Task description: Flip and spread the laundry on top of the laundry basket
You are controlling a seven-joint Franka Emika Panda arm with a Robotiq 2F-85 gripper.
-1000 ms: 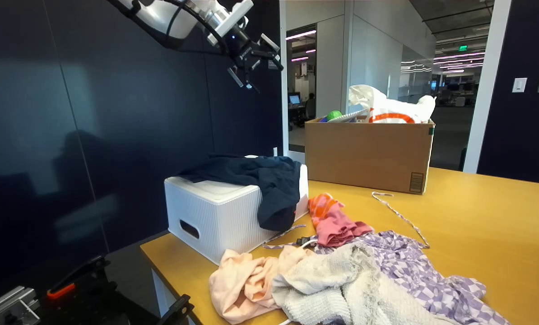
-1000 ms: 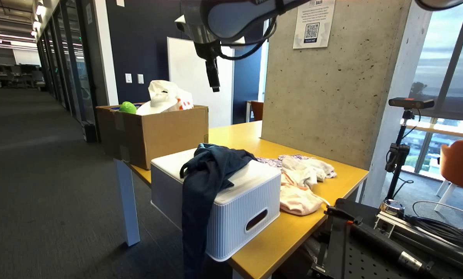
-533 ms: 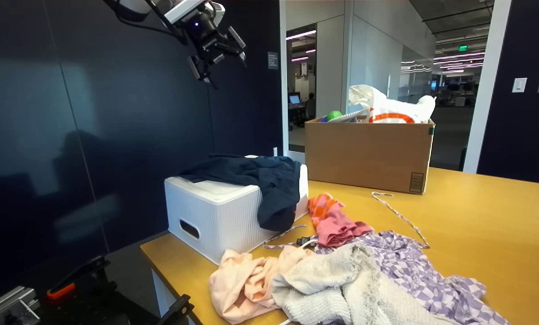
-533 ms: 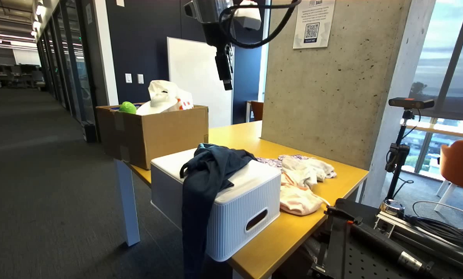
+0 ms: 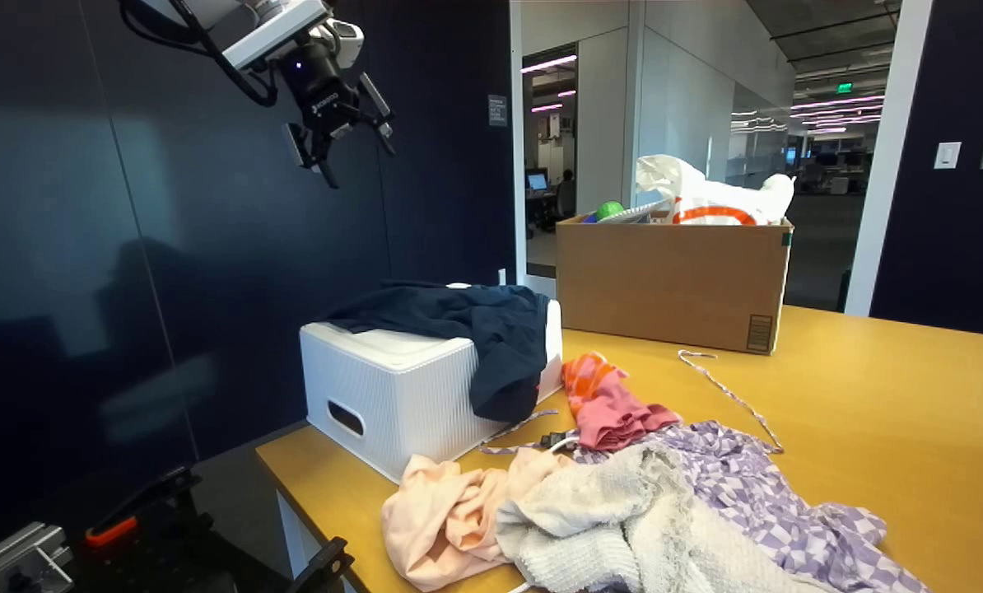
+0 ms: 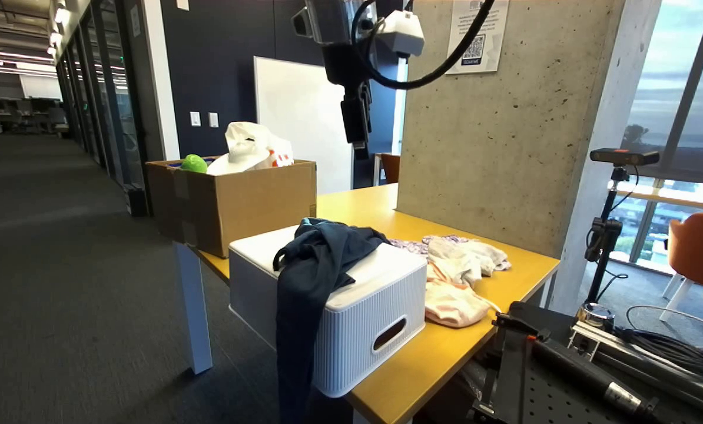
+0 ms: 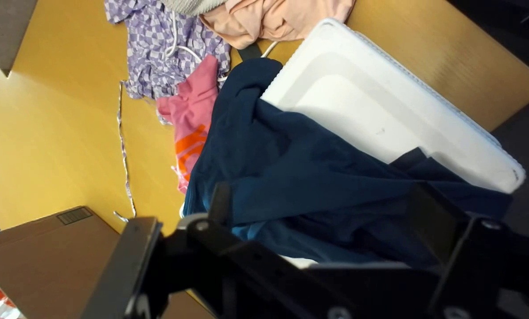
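Observation:
A dark navy garment [image 5: 504,346] lies bunched across the white ribbed laundry basket [image 5: 401,403], whose flat white face is up. In an exterior view the garment [image 6: 304,294] hangs well down one side of the basket [image 6: 363,347], past the table edge. A shorter part hangs down the opposite side. My gripper [image 5: 360,165] is open and empty, high above the basket and apart from the cloth. In the wrist view its fingers [image 7: 322,199] stand wide apart, with the garment [image 7: 282,159] below between them and bare basket top [image 7: 357,97] beyond.
On the yellow table [image 5: 895,395] lie a pink-orange cloth [image 5: 615,412], a purple checked garment [image 5: 747,478], a grey-white knit [image 5: 623,527] and a peach cloth [image 5: 442,519]. A filled cardboard box [image 5: 673,280] stands behind the basket. A concrete pillar [image 6: 493,147] borders the table.
The arm and open gripper have swung leftward in one exterior view and rightward and slightly lower in the other, with the wrist turning. The garment and basket have not moved.

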